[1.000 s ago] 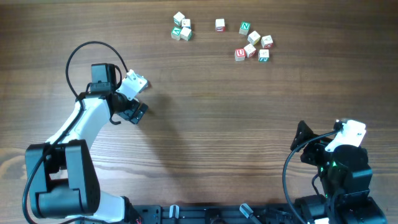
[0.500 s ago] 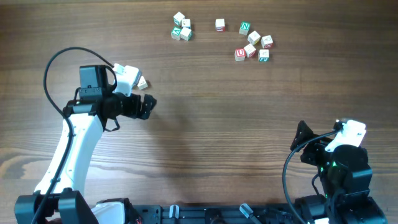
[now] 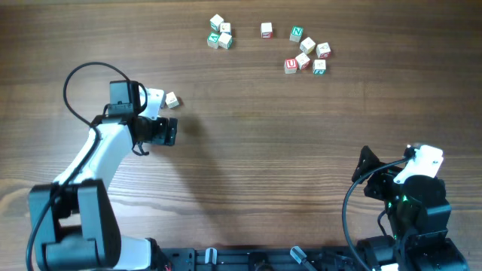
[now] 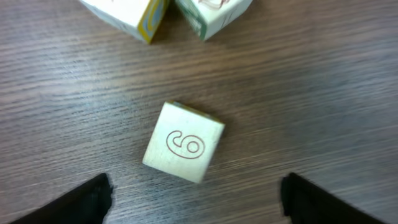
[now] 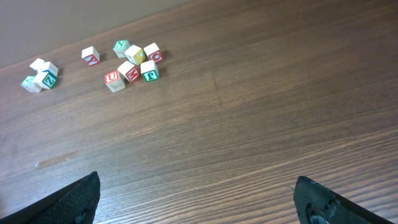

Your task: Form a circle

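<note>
On the wooden tabletop [image 3: 248,150], the right gripper [image 5: 199,202] at lower right and the left gripper [image 4: 198,200] at mid-left are held with jaws open and empty, the circle [image 3: 220,34] is clumped at upper centre-left, and a lone cube [image 4: 184,142] is framed untouched between the left jaws.

The circle [image 3: 219,33] is pale wood (some cubes green-printed); right of it, red- and green-lettered cubes [image 3: 303,60] on the brown-grained table [image 3: 248,150].

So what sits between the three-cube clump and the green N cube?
One lone cube with red print, standing apart from both the clump and the N cube. The overhead view shows it best.
</note>
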You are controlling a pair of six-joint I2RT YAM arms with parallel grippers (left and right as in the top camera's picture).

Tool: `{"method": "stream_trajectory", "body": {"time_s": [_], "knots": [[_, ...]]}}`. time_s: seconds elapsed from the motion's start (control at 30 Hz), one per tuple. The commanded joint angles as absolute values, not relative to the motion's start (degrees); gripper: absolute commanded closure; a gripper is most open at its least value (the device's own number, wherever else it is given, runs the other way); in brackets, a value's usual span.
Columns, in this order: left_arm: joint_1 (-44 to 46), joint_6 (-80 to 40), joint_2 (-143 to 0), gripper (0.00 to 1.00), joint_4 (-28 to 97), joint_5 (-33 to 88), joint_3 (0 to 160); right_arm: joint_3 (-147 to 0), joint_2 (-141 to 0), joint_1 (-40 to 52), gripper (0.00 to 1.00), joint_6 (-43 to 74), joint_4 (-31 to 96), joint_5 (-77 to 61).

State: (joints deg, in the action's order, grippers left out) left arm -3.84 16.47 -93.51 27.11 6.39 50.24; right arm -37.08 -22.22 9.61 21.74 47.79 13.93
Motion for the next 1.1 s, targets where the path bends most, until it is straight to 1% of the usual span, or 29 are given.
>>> {"method": "stream_trajectory", "body": {"time_s": [0.0, 0.2, 0.43, 0.57, 0.7, 0.73, 0.93, 1.07], "knots": [[-4.03, 16.47, -94.96, 0.25, 26.74, 4.58, 49.80, -36.86, -22.39, 9.67, 0.00, 21.17, 47.68, 13.61], [-4.03, 17.80, -94.96, 0.30, 25.17, 4.34, 49.80, -36.86, -22.41, 9.67, 0.00, 21.19, 47.68, 13.61], [-4.10, 19.53, -96.23, 0.31, 22.76, 3.95, 49.80, -36.86, -22.39, 9.67, 0.00, 21.17, 47.68, 13.61], [-4.10, 19.51, -97.10, 0.36, 20.78, 3.99, 49.76, -36.86, -22.39, 9.67, 0.00, 21.17, 47.68, 13.61], [-4.08, 19.20, -97.73, 0.51, 20.53, 4.01, 49.76, -36.86, -22.39, 9.67, 0.00, 21.17, 47.68, 13.61], [-4.08, 19.03, -97.73, 0.53, 20.53, 4.05, 49.76, -36.86, -22.39, 9.67, 0.00, 21.17, 47.68, 13.61], [-4.08, 19.05, -97.73, 0.55, 20.34, 4.45, 49.76, -36.86, -22.39, 9.67, 0.00, 21.17, 47.68, 13.61], [-4.08, 19.05, -97.73, 0.59, 19.51, 4.43, 49.76, -36.86, -22.41, 9.67, 0.00, 21.17, 47.68, 13.61]]}}
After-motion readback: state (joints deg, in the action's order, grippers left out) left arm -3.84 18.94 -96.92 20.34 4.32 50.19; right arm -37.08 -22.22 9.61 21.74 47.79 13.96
